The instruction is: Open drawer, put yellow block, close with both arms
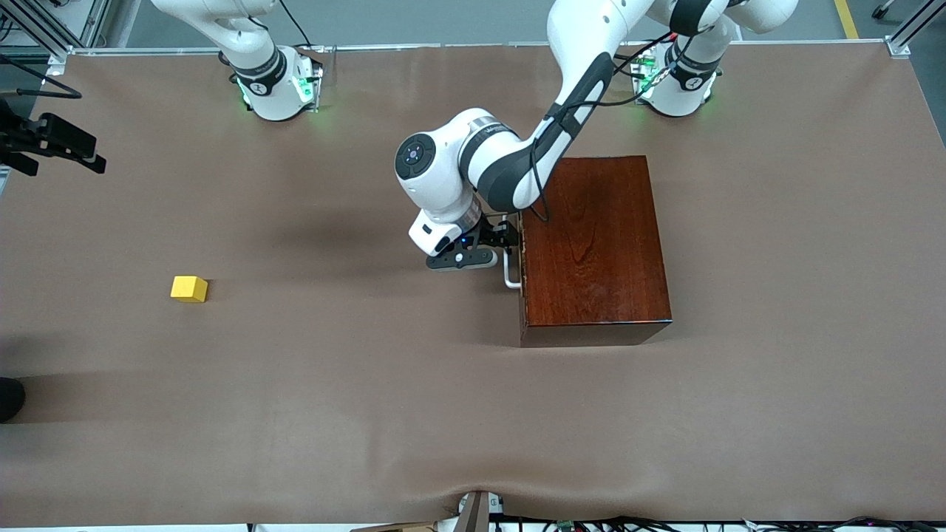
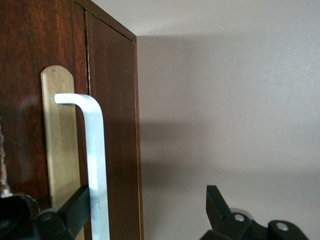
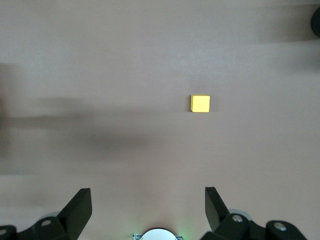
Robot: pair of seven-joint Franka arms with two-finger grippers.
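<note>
The mahogany box [image 1: 591, 244] stands mid-table with its drawer [image 1: 522, 284] shut; the drawer's dark front [image 2: 20, 75] faces the right arm's end of the table. My left gripper [image 1: 508, 238] is at the white U-shaped handle [image 1: 511, 275] and is open. In the left wrist view the handle bar [image 2: 95, 165] lies just inside one finger [image 2: 70, 212], and the other finger [image 2: 217, 205] stands wide off the box. The yellow block [image 1: 189, 289] lies on the mat toward the right arm's end. My right gripper [image 3: 148, 192] hangs open high over the mat, with the block [image 3: 200, 103] far below it.
A brown mat [image 1: 369, 384] covers the table. My right gripper [image 1: 52, 140] juts in at the edge past the right arm's base [image 1: 277, 85]. A dark round object [image 1: 9, 399] sits at that same edge, nearer the front camera.
</note>
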